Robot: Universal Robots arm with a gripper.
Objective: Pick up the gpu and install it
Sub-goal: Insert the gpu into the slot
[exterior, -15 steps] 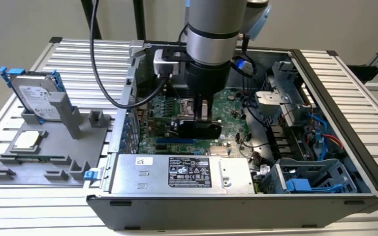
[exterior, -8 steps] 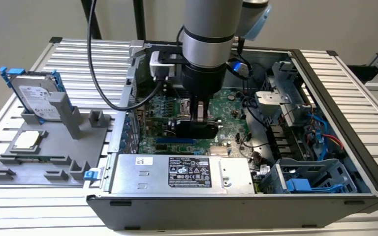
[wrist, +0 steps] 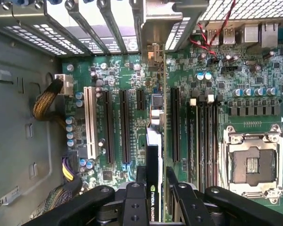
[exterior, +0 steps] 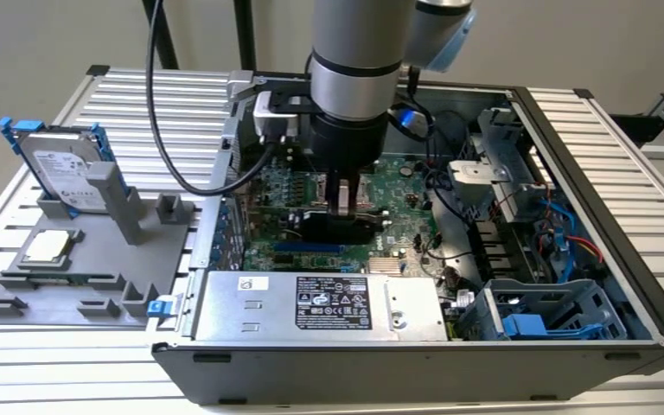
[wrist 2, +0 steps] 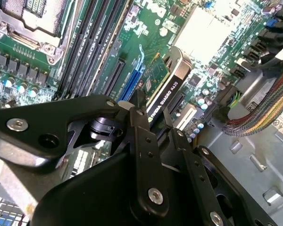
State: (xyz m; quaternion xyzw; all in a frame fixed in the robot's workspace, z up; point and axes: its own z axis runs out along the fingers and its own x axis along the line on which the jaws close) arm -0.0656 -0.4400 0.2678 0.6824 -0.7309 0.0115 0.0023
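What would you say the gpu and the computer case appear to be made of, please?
The gpu, held edge-on by the gripper over the motherboard, looks like green fibreglass circuit board with a black, probably plastic, glossy cooler shroud: it catches light. The case looks like dark painted sheet metal, judging by its thin folded rim and punched inner wall.

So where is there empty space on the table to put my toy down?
The ribbed table is bare behind the hard drive and right of the computer case. Inside the case it's crowded: the gripper holds the gpu over the motherboard.
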